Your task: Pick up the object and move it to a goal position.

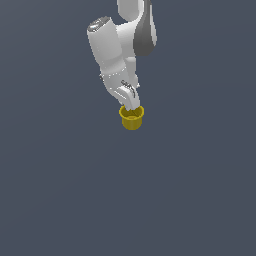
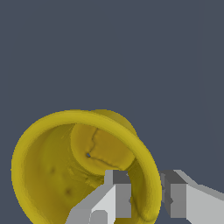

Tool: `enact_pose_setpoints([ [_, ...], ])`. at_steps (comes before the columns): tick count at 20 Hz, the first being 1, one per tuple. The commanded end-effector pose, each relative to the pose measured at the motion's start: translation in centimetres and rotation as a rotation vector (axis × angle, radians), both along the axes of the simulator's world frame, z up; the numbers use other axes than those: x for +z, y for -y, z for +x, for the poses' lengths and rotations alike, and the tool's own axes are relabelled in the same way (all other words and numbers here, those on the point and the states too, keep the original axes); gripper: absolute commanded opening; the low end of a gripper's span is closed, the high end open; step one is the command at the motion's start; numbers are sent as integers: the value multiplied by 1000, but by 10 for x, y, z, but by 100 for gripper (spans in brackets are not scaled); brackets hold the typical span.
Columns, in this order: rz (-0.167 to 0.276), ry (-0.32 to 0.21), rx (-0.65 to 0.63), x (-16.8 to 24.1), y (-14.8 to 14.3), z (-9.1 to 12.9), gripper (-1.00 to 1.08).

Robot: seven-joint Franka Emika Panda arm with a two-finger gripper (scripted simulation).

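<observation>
The mustard-yellow cup [image 1: 132,119] sits upright just under the white arm in the exterior view, its open mouth facing up. My gripper [image 1: 132,107] reaches into its rim from above. In the wrist view the cup [image 2: 57,166] fills the lower part, and I look into its tapered inside down to the base. One finger [image 2: 119,197] is inside the cup and the other finger [image 2: 177,199] is outside it. The cup's wall and rim lip are squeezed between them, so my gripper [image 2: 146,186] is shut on the wall. I cannot tell whether the cup rests on the floor or hangs above it.
A plain dark grey-blue surface [image 1: 200,200] lies all around the cup. No other objects, edges or goal marker show in either view.
</observation>
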State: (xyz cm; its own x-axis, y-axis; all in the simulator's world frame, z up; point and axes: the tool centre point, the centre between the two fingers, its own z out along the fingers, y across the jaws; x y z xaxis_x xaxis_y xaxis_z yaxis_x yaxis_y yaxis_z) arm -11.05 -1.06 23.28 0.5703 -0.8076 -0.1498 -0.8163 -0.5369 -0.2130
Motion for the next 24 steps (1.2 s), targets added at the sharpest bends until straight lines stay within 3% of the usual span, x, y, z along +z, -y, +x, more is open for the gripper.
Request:
enact_pose_setpoints([
  [1, -2, 1, -1, 26, 6, 2, -100],
  [24, 1, 3, 2, 241, 58, 24, -100],
])
